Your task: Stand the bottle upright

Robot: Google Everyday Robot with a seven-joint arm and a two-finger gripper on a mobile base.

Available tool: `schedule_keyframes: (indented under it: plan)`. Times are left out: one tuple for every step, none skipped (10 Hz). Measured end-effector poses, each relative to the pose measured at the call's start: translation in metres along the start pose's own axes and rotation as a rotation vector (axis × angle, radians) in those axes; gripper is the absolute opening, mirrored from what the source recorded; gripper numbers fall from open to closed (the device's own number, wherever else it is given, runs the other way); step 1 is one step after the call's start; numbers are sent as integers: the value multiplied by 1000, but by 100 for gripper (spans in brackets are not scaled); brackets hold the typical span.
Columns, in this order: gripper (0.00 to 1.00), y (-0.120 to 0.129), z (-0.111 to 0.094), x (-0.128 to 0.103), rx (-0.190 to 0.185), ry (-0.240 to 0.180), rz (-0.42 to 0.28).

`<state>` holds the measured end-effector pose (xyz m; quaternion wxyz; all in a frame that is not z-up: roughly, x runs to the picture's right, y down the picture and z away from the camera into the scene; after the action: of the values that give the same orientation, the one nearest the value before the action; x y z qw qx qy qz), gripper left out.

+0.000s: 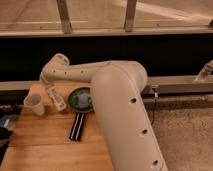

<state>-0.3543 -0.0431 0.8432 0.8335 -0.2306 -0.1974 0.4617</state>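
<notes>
Gripper [50,90] over back-left corner of bench [45,145], jaws pressed together, no bottle between them | white cup [34,104] just left, by left edge | green dish [75,93] just right | striped black bar [77,126] nearer front edge

Wooden table [45,145] carries white cup [34,104], green plate [75,94], striped black bar [77,126]; hand [51,89] above.

White cup [34,104], striped bar [77,126], green plate [74,94]
</notes>
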Motion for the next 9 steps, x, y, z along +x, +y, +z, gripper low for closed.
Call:
schedule_keyframes:
  plan:
    - [0,-2,-1,-3,3,-8,-4]
    - [0,-4,-4,-10,9,-21,-11]
    - [0,-4,-8,-14,13,-30,-16]
    - [0,-5,-15,-23,21,-49,-21]
    - [0,-7,-21,-27,25,-69,-23]
    - [0,-9,-24,-28,27,-77,-22]
    - [0,-10,-23,-27,27,-76,-22]
    - [0,-8,-23,-28,26,-76,-23]
    - [0,-7,-23,-28,24,-76,-24]
